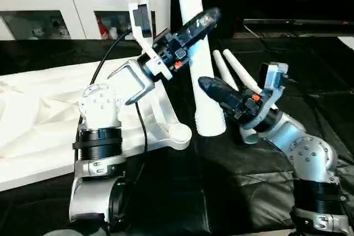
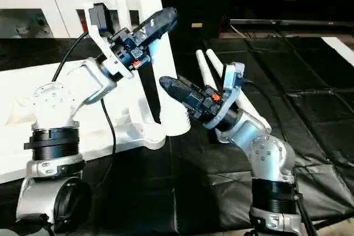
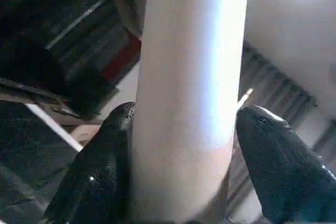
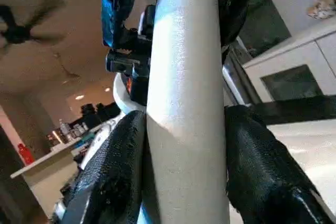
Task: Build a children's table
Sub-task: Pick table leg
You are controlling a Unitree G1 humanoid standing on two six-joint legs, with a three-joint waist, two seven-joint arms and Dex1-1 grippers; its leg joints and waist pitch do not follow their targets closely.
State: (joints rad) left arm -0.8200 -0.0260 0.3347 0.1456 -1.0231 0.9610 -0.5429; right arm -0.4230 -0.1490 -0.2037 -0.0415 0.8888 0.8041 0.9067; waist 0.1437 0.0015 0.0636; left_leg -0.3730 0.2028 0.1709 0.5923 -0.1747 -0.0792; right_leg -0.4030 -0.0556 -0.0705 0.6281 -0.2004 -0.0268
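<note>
Both grippers around one upright leg at the tabletop's corner.

Right gripper [image 4: 184,166]: fingers [image 4: 113,177] pressed against both sides of the leg [image 1: 193,42], clamped on its lower part. Left gripper [image 3: 181,150]: fingers [image 3: 100,171] straddle the same leg higher up; one finger touches it, the other stands just off, not clamped. The leg stands near vertical, its foot just right of the tabletop [image 1: 38,114] corner socket [image 1: 180,134], not seated. Tabletop lies at 9 o'clock from the leg. Two spare legs [image 1: 235,73] lie on the black mat [image 1: 232,181] at 3 o'clock, behind the right gripper. Cabinet [image 1: 61,4] at 11 o'clock.
</note>
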